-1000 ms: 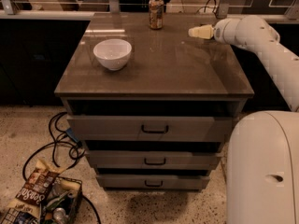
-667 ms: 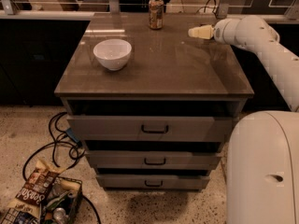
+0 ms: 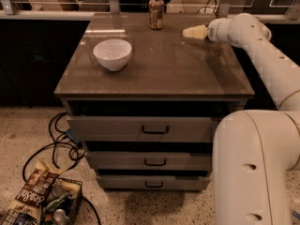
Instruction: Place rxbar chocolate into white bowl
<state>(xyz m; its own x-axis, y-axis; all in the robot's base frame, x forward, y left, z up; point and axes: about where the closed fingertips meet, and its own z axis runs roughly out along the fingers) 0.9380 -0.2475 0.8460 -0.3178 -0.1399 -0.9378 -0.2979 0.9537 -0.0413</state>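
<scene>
- The rxbar chocolate cannot be made out in this view, so where it lies relative to the gripper (image 3: 193, 32) cannot be told.
- The gripper shows only as a pale, tapered tip at the end of the white arm (image 3: 255, 39). Whether it is released, clenched or grasping something cannot be told.
- The robot's white body (image 3: 253, 172) fills the lower right corner and covers the right ends of the upper two drawers. It is cut off by the frame's edge.
- The gripper hangs low over the back right part of the cabinet top (image 3: 187, 74) and points left. Whether it touches the surface cannot be told.
- The white bowl (image 3: 112, 54) stands upright on the left half of the top, set in from the left and front edges and well apart from the gripper.
- A tan drink can (image 3: 156, 13) stands upright near the back edge, between bowl and gripper in left-right terms, nearer to the gripper.
- Bare top runs from the gripper across to the bowl, and the whole front right part is open surface.
- The cabinet has 3 drawers, all pulled out a little way.
- On the floor at lower left, dark cables (image 3: 56, 144) loop beside a wire basket (image 3: 70, 205) holding a snack bag (image 3: 35, 191); the basket is cut off by the frame.
</scene>
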